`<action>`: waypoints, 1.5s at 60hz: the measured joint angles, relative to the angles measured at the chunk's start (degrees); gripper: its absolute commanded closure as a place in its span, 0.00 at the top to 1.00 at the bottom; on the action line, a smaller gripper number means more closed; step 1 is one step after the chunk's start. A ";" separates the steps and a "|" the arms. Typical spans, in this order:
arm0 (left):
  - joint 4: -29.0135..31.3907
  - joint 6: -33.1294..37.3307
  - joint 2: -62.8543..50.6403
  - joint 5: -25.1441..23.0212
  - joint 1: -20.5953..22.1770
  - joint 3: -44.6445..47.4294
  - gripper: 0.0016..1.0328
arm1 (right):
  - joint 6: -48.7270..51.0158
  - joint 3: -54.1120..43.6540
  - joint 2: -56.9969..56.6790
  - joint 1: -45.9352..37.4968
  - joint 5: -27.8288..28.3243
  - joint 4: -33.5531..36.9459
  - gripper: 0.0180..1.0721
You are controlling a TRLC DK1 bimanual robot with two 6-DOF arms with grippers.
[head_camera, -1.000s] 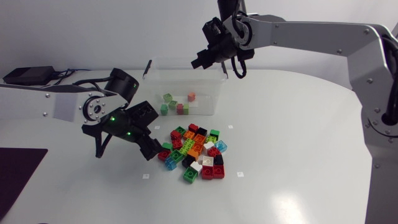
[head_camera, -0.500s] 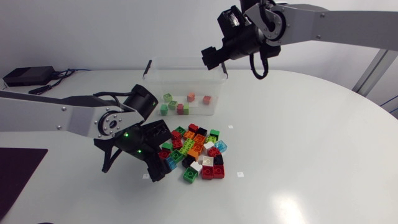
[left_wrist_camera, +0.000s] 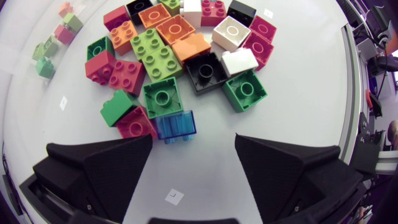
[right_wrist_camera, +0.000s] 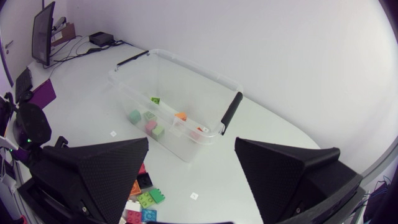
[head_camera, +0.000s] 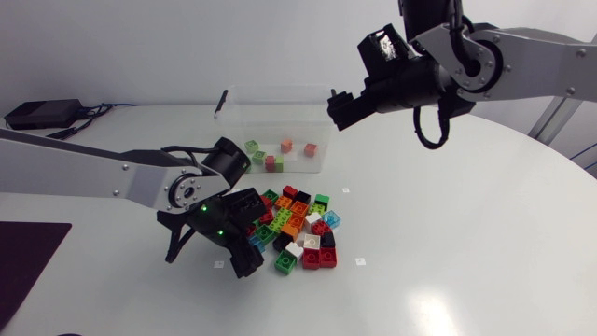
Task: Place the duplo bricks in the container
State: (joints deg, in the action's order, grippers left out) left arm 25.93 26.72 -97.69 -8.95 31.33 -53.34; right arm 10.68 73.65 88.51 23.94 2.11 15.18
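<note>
1. Hanging low over the table (head_camera: 448, 243), the left arm comes in from the left edge, its forearm slanting down to the near side of the brick pile (head_camera: 300, 227).
2. The left gripper (head_camera: 250, 235) is tipped towards the table top, and its two wedge fingers are spread wide with nothing clamped between them.
3. In the left wrist view the left gripper (left_wrist_camera: 193, 140) faces the pile (left_wrist_camera: 180, 56). A clear blue brick (left_wrist_camera: 176, 126) lies just ahead of the gap, touching neither finger.
4. Behind the blue brick (head_camera: 256, 241) sit a green brick (left_wrist_camera: 163, 96) and a red one (left_wrist_camera: 134, 123). Black, white, orange and more green bricks are crowded beyond those.
5. The right arm comes in from the right edge and holds the right gripper (head_camera: 338, 107) well above the table, just off the container's (head_camera: 298, 126) right end.
6. The right gripper (right_wrist_camera: 193, 140) also has its fingers parted and holds nothing. The container (right_wrist_camera: 186, 68) lies well ahead of and below them.
7. The container is a clear box with black handles, standing at the far side of the table beyond the pile. A few green, pink and orange bricks (head_camera: 270, 161) lie on its floor.
</note>
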 measured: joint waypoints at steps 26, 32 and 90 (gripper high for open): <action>-2.29 -1.36 -5.11 0.00 0.28 -3.08 0.44 | 0.72 -12.37 -10.40 0.44 0.02 -0.13 0.95; -2.27 -1.66 -5.11 0.00 1.07 -3.08 0.37 | 1.36 -14.69 -11.82 0.52 -0.02 -0.20 0.95; 1.22 -2.32 4.63 0.17 1.36 0.11 0.52 | 7.85 -27.08 -27.76 -3.98 0.48 12.72 0.95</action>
State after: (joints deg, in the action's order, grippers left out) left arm 27.16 24.40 -93.06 -8.78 32.69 -53.23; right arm 18.52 46.57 60.75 19.97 2.59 27.90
